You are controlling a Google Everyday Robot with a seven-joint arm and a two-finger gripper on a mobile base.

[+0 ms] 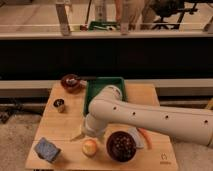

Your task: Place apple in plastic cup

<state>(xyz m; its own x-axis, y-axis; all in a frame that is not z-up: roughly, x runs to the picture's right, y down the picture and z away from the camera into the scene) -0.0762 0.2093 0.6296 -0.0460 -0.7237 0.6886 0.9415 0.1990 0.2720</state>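
Note:
The apple [90,146], small, round and yellow-orange, rests on the wooden table near its front edge. My gripper [81,133] hangs just above and to the left of it, at the end of the white arm [150,117] that reaches in from the right. It is mostly hidden under the wrist. A pale translucent shape, the plastic cup [135,135], shows between the arm, the dark brown bowl [121,146] and an orange stick [145,138]; much of it is covered. The bowl sits right of the apple, close beside it.
A blue sponge [47,149] lies at the front left corner. A small dark metallic cup [59,105] stands at the left, a dark red bowl [71,82] at the back left, a green tray [103,86] at the back. A dark counter runs behind the table.

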